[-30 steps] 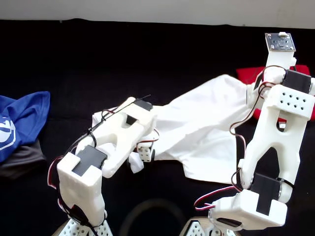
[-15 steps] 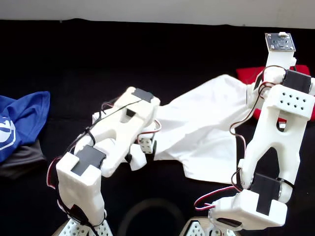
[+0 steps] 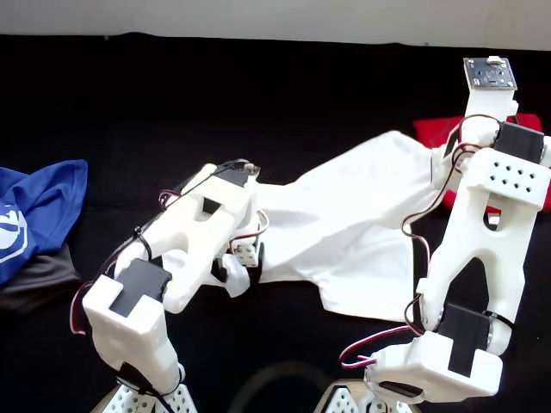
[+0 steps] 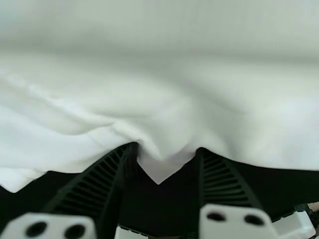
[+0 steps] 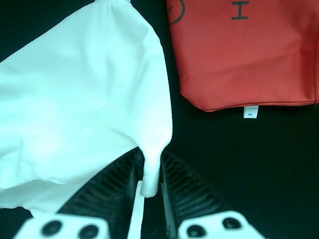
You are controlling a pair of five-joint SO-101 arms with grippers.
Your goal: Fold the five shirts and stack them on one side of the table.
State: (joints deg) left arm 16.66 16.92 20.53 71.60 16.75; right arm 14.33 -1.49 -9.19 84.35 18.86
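Gripper on left point(image 4: 164, 157) slides left, jaws apart over white shirt point(image 3: 344, 224) edge (no pinch yet); right gripper point(image 5: 152, 167) pinches corner. Fold not started.

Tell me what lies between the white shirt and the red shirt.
Nothing but a narrow strip of bare black table lies between the white shirt and the red shirt. The right wrist view shows it.
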